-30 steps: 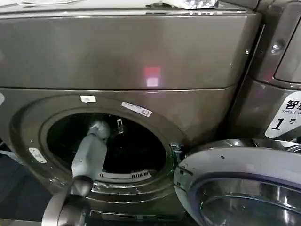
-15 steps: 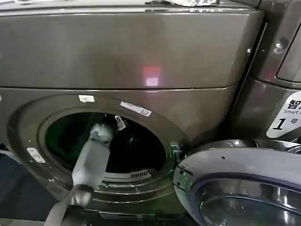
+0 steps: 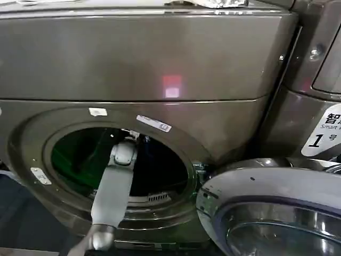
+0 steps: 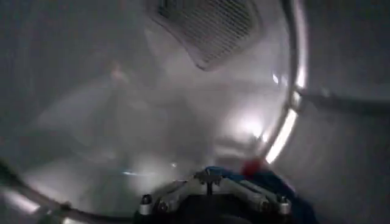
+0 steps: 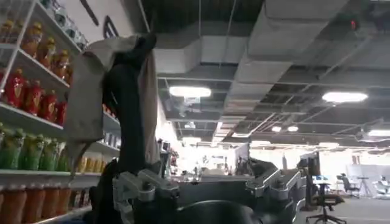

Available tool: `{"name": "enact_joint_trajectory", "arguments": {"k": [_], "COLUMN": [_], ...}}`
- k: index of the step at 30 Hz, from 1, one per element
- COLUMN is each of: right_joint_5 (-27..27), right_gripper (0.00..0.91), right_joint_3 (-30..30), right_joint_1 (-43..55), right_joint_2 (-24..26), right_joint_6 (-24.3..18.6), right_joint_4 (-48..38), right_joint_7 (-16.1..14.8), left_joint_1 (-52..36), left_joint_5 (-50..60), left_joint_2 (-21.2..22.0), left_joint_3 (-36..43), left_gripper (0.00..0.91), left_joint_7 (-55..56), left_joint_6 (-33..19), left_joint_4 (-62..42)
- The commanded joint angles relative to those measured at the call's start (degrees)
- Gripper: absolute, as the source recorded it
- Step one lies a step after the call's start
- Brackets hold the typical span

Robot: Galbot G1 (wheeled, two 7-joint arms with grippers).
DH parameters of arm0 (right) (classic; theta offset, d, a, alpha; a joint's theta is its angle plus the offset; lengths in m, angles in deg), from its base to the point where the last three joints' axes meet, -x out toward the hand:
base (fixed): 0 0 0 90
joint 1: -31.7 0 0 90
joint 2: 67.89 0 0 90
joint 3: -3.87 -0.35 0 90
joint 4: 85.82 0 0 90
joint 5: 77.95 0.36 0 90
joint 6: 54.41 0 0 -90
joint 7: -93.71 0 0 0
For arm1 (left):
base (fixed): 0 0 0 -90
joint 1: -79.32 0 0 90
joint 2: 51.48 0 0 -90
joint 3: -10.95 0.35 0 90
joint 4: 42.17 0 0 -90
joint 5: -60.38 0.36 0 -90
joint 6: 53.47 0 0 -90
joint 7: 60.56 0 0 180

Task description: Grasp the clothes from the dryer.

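Left arm reaching into the dryer (image 3: 160, 58) drum

You can see your left arm running up through the round drum mouth, with the left gripper (image 4: 210, 182) deep inside the steel drum; blue clothes (image 4: 268, 182) bunch right against its fingers, but you cannot tell whether they are clenched on the fabric or loose. The glass door (image 3: 272, 213) hangs swung open to the robot's right. Your right gripper (image 5: 207, 182) is raised well away, pointing toward a ceiling, its fingers spread with nothing between them
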Motion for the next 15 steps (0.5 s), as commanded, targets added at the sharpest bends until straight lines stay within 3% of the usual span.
{"name": "enact_joint_trajectory", "arguments": {"k": [1,15], "right_joint_5": [0.13,0.39], "right_gripper": [0.907,0.907], "right_joint_3": [0.61,0.71], "right_joint_1": [0.18,0.32], "right_joint_2": [-0.34,-0.50], "right_joint_6": [-0.59,-0.67], "right_joint_4": [0.40,0.85], "right_joint_7": [1.39,1.47], "left_joint_1": [1.78,0.62], "left_joint_5": [-12.74,-15.00], "left_joint_2": [1.12,1.00], "left_joint_3": [-0.17,-0.20], "left_gripper": [0.000,0.000], "left_joint_7": [14.02,15.21], "left_joint_6": [2.61,2.35], "left_joint_4": [4.82,3.83]}}
